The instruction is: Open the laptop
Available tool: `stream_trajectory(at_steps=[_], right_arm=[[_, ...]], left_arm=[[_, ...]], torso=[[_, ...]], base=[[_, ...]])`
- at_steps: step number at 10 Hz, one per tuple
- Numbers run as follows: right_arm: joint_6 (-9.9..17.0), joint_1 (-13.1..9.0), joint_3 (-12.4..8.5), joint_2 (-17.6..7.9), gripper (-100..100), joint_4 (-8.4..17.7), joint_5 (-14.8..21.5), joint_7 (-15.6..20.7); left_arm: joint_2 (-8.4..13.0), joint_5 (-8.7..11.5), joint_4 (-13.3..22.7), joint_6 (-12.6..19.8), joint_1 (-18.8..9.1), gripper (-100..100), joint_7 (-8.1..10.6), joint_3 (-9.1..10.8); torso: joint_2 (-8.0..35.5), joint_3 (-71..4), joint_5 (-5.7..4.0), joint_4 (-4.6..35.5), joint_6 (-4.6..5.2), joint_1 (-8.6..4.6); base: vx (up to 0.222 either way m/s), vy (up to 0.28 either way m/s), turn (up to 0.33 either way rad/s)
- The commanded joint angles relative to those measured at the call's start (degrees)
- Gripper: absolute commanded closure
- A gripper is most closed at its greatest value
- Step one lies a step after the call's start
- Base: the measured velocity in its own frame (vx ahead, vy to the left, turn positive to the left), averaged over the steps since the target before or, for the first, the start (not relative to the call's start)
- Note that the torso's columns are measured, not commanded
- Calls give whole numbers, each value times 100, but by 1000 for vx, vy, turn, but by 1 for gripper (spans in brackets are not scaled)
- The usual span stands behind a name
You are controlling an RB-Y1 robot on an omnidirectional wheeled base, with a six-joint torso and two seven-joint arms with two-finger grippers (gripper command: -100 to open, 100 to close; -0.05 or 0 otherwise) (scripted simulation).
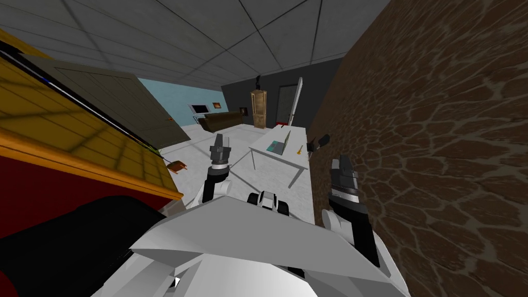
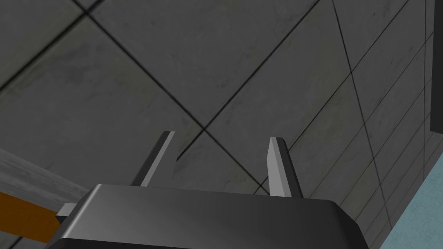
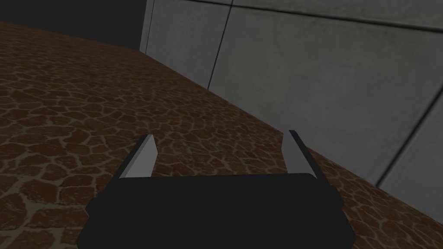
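Laptop point(image 1: 278, 146) on white table point(image 1: 285, 158), well ahead (beside wall point(image 1: 412, 129))

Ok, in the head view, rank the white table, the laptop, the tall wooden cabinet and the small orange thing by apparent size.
1. white table
2. tall wooden cabinet, though it stands farther off, so its true size is unsure
3. laptop
4. small orange thing
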Motion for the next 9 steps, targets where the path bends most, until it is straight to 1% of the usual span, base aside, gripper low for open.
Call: stream_trajectory(at_steps=[1, 7, 9], right_arm=[[108, -22, -68, -146, -100, 107, 390, 388], [379, -69, -285, -340, -100, 371, 1323, 1278], [465, -84, -352, -385, -100, 456, 1615, 1556]], left_arm=[[0, 0, 0, 0, 0, 0, 0, 0], [0, 0, 0, 0, 0, 0, 0, 0], [0, 0, 0, 0, 0, 0, 0, 0]], torso=[[3, 2, -1, 1, 0, -6], [4, 3, -5, 2, 0, -17], [9, 6, -3, 3, 0, -12]], base=[[90, 99, -35], [123, 120, -36], [92, 114, -34]])
